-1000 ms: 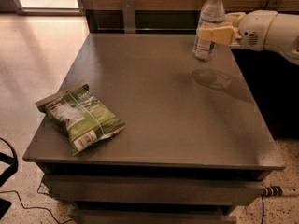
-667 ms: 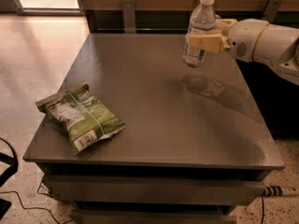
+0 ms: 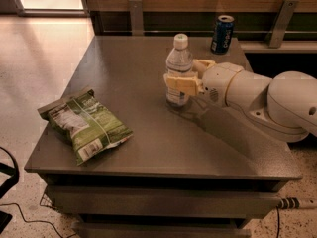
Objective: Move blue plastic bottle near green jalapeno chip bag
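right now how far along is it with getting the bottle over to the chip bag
Done: the gripper is shut on the bottle, holding it upright over the middle of the table. In hand: the carry, with the bottle well apart from the chip bag at the front-left corner. Left: bring it closer to the bag, set it down and let go.

Your arm [image 3: 292,103] comes in from the right, its forearm nearly level and pointing left. Your gripper [image 3: 182,76] is at mid-view at its tip, fingers [image 3: 181,84] clamped on the bottle [image 3: 179,58], which stands upright.
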`<state>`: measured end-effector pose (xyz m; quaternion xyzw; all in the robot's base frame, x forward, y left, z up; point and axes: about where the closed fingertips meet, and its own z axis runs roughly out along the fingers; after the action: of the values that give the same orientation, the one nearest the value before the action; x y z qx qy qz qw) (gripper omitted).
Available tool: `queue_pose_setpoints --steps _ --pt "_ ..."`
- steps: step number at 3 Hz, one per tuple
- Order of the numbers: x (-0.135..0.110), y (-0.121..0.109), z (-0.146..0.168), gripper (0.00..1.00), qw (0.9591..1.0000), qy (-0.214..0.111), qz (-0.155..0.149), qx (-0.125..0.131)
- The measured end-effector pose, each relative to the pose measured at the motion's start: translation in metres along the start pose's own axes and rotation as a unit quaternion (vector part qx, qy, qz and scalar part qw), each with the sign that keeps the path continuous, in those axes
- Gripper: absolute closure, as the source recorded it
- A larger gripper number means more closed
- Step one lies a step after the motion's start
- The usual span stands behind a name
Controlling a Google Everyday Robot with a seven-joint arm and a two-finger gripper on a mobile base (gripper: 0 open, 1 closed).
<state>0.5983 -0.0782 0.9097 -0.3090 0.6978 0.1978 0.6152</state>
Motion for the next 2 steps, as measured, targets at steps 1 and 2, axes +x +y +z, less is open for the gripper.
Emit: queue_pose_setpoints --steps 1,2 --pt "0.0171 0.0259 -0.0027 1.0 0.9996 0.028 0.008 -0.004" --pt "0.0125 0.0254 -0.0035 1.0 0.9996 0.028 0.008 -0.004"
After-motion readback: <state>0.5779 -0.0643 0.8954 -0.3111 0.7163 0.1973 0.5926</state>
